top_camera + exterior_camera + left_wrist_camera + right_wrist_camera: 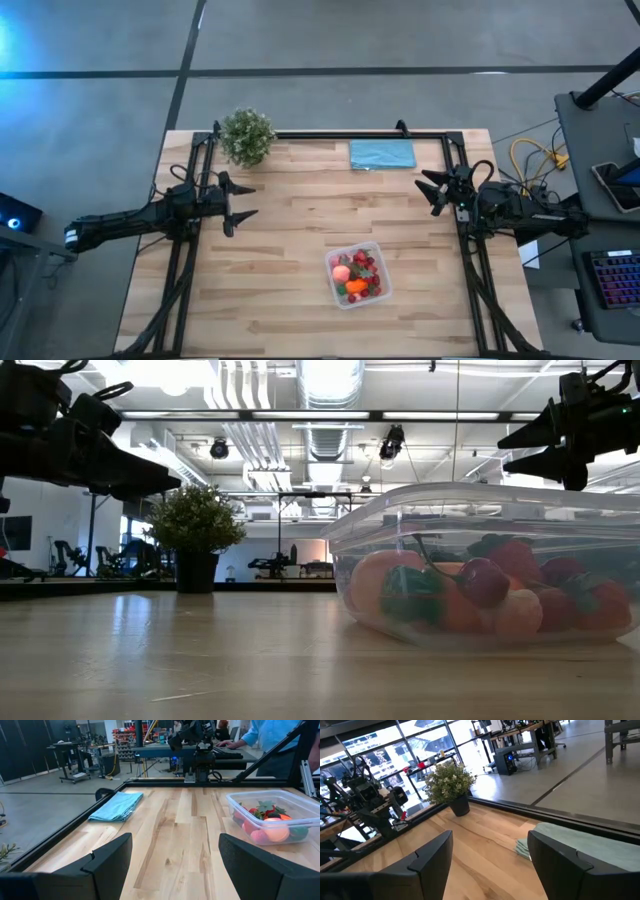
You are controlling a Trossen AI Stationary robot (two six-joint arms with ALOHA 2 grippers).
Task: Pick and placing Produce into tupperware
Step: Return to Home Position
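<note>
On the pale wooden table (300, 225), nearer my right gripper (426, 195) than my left gripper (254, 200), sits the clear, shallow, rounded-square plastic tub (480, 510), likely light and slick, best pinched at its stiff rim, holding the small, glossy red, orange and pink toy produce (357, 278); all 4 of my fingers spread wide, empty.

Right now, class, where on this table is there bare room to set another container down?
Bare wood runs across the middle of the wooden table, between the open left end effector and open right end effector. Wood left of the clear plastic tub, on the left arm's side, is free too. Crowded: the tub itself, packed with toy produce.
</note>
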